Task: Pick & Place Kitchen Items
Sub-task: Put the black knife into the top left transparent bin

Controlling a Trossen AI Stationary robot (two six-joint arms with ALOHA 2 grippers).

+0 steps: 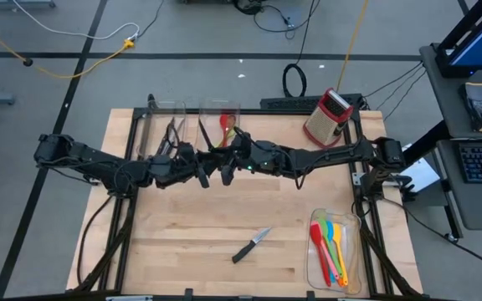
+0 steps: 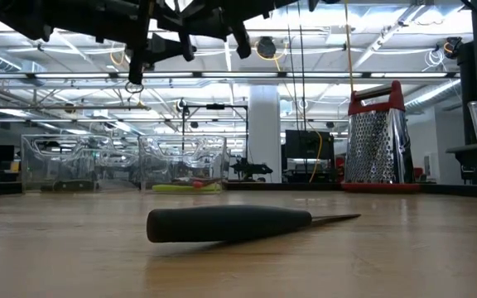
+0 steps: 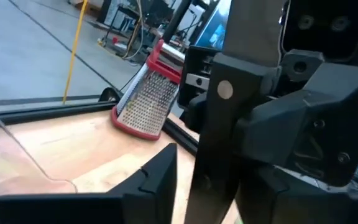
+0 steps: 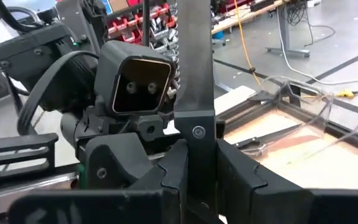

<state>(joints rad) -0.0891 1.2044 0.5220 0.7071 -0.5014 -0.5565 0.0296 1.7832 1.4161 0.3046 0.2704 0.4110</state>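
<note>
One knife [image 4: 194, 81] between both end effectors

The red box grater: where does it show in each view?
High view: red box grater at the table's far right edge.
Low view: upright at right, behind the knife.
Left wrist view: tilted, upper centre.
Right wrist view: not in it.
Shared landmark: the wooden table.

Robotics lab, ceiling trusses [image 2: 222, 79], floor cables [image 1: 74, 33], parts bins [image 4: 126, 25]
</note>
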